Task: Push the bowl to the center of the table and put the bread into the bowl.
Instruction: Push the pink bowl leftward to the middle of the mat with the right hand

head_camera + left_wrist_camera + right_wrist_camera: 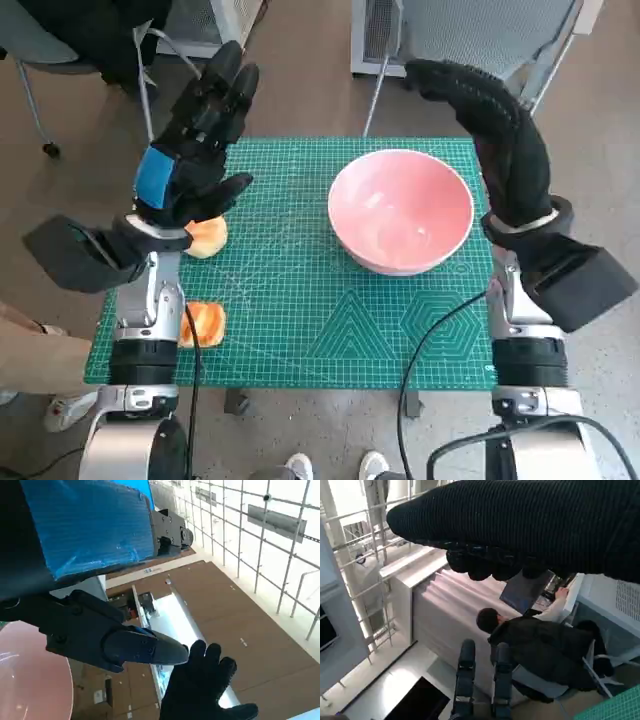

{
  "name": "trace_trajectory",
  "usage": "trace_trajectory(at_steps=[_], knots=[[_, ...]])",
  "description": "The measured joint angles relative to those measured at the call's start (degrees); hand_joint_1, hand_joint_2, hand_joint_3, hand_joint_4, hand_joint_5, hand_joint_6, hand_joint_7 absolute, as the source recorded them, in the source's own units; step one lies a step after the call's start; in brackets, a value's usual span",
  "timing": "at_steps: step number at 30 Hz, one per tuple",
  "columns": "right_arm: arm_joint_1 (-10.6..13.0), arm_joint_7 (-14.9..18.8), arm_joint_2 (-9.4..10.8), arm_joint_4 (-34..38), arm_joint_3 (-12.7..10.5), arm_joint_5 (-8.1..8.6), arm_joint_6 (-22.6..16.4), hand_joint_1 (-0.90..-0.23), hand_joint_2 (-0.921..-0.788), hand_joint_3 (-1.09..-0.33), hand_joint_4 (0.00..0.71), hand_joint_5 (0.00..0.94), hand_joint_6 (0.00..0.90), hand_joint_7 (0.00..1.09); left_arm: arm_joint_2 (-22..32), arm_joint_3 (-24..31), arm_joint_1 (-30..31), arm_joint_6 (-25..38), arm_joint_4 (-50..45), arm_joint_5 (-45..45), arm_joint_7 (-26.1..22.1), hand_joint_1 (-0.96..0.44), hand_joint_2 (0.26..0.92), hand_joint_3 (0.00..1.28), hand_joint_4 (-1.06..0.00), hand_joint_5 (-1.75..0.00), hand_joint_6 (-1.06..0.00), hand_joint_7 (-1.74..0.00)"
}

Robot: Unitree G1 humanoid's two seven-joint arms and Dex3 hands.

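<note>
While the bowl [401, 210] is sitting right of centre | your right hand [490, 125] is hovering released beside it, left hand [197, 140] released too | be pushing low against its side, slowly, across the worktop [300, 300].

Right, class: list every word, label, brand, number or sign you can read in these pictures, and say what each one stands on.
No text can be read in any view.
The green cutting mat carries printed grid lines and shapes; any numbers along its edges are too small to read.
The pink bowl, the bread pieces and both hands carry no lettering.
</note>
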Motion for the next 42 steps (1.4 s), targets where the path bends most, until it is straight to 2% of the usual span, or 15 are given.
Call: trace_trajectory(at_steps=[32,42], knots=[[0.0,-0.02,0.01,0.01,-0.02,-0.14,0.18,-0.715,-0.921,-0.767,0.149,0.0,-0.001,0.48,0.01,0.08,0.0,0.0,0.07,-0.24,-0.16,-0.69,0.921,0.19,-0.06,0.0,-0.19,-0.02],[-0.17,0.28,-0.24,2.75,-0.6,0.02,-0.27,-0.715,-0.921,-0.768,0.149,0.0,-0.001,0.48,0.02,0.11,0.02,0.01,0.07,-0.29,-0.2,-0.69,0.921,0.2,-0.06,0.0,-0.19,-0.02]])
